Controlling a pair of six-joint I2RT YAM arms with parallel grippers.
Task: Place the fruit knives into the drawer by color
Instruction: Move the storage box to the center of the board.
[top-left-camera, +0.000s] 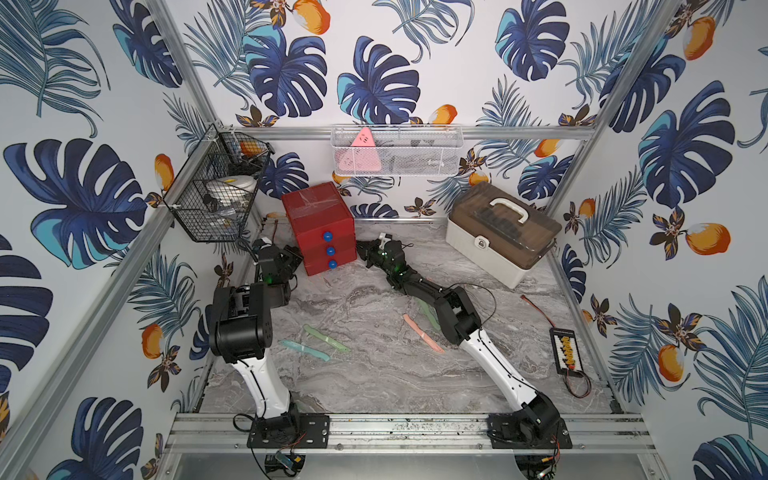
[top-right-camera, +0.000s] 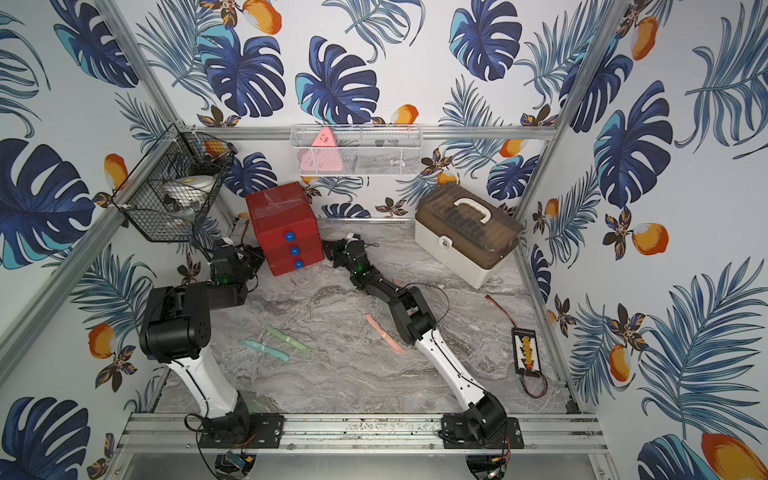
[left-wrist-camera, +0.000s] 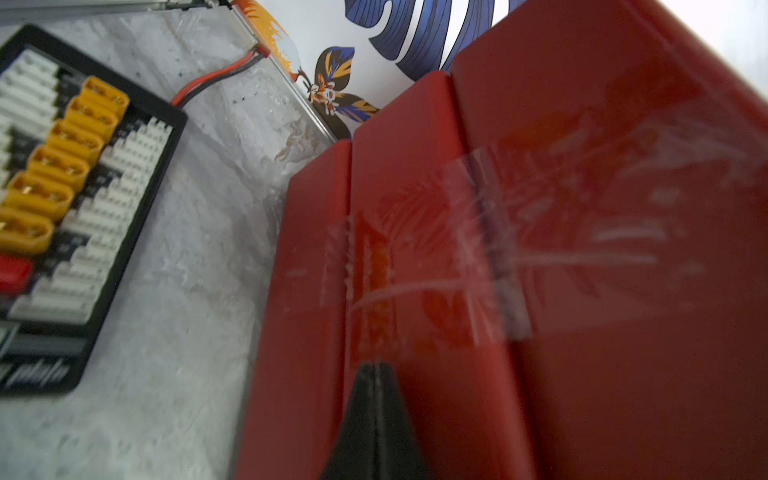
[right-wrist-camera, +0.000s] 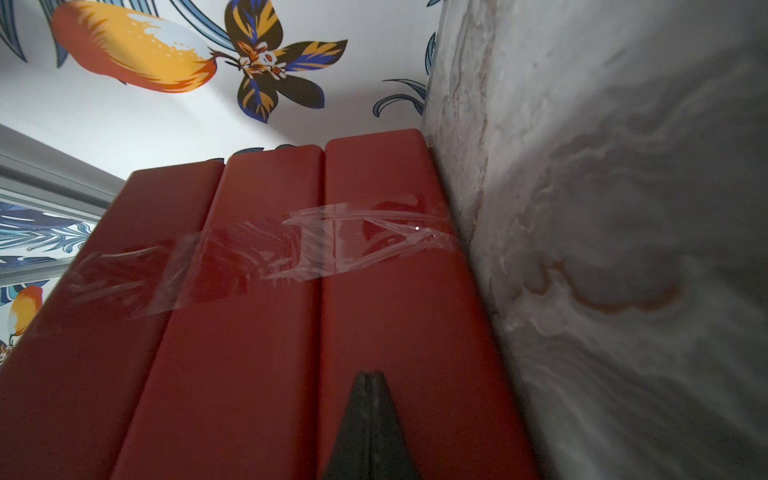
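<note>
Flanking the drawer, the two end effectors stand low at its opposite side walls. The left end effector and the right end effector each show jaws pressed together, gripping nothing. The tips are at the red wall, but contact cannot be confirmed. Clear tape crosses that wall. All three drawer fronts are shut, and the blue knobs face the arm bases.

Four knives are seen lying flat on the tabletop, all well apart from both end effectors, back toward the arm bases.
- Behind the left end effector, the teal knife and the green knife lie side by side, nearly parallel, with their long axes slanting across the tabletop.
- Behind the right end effector, the pink knife lies just beside the right arm, its long axis roughly along that arm.
- A second green knife is partly hidden beneath the same arm.

Which end is the blade cannot be told.
</note>
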